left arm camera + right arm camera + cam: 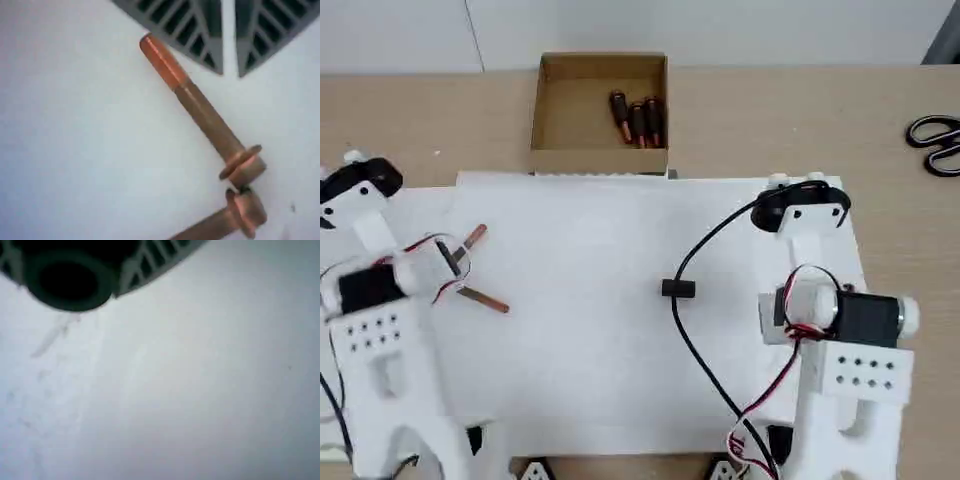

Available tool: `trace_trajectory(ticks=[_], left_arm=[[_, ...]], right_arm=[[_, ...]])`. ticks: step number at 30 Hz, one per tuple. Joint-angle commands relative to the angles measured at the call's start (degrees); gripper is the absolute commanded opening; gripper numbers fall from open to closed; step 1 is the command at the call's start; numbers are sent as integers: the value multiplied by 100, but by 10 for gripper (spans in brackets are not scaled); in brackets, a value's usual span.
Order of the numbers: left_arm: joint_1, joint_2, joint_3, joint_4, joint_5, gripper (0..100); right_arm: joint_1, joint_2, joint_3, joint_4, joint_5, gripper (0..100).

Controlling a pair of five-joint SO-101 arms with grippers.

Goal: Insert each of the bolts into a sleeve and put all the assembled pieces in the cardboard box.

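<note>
White board [620,380] covers the wooden table [770,120]. At its left we see two bolts [483,298] lying just beside the left gripper [228,55], whose jaws stand almost together, holding nothing. Their heads nearly touch, and the second bolt [220,222] is cut off by the frame edge. Three assembled pieces [638,120] lie in the cardboard box [552,110]. The right gripper [800,210] hangs over the board's right side, and we cannot tell its state. A short black piece [678,289] sits against the cable [705,375] mid-board. We cannot tell whether it is a sleeve.
</note>
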Motion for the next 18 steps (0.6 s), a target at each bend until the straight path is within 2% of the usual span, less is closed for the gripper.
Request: trace_trajectory(ticks=[1,3,4,8,18], left_arm=[[-44,800,-418,88,1653,6],[-44,1152,-567,97,2532,7],[-44,1284,-629,97,2708,7],[-9,1565,-857,53,2822,7],[-9,1996,-1182,53,2901,8]], right_arm=[[84,-154,-18,-31,-62,9],[84,-180,-18,-31,-70,9],[84,-189,-18,-31,-141,9],[84,-189,-18,-31,-387,9],[75,-189,-18,-31,-387,10]])
